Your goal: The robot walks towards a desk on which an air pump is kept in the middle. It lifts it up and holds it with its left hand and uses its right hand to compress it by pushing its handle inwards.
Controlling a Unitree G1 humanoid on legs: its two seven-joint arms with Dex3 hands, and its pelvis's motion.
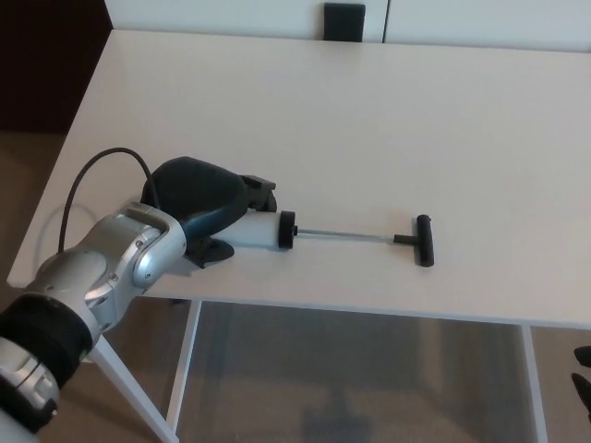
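The air pump lies near the front edge of the white desk (369,120): a white barrel (254,231) with a black cap, a thin rod pulled far out, and a black T-handle (423,240) at the right end. My left hand (199,198) covers the barrel's left end and is shut on it, with the silver forearm coming in from the lower left. The pump points right, about level with the desk edge. Only a dark sliver of my right hand (582,380) shows at the bottom right corner, far from the handle.
A black cable (92,175) loops from my left wrist over the desk's left edge. A small black box (343,20) sits at the desk's far edge. White desk legs and floor show below the front edge.
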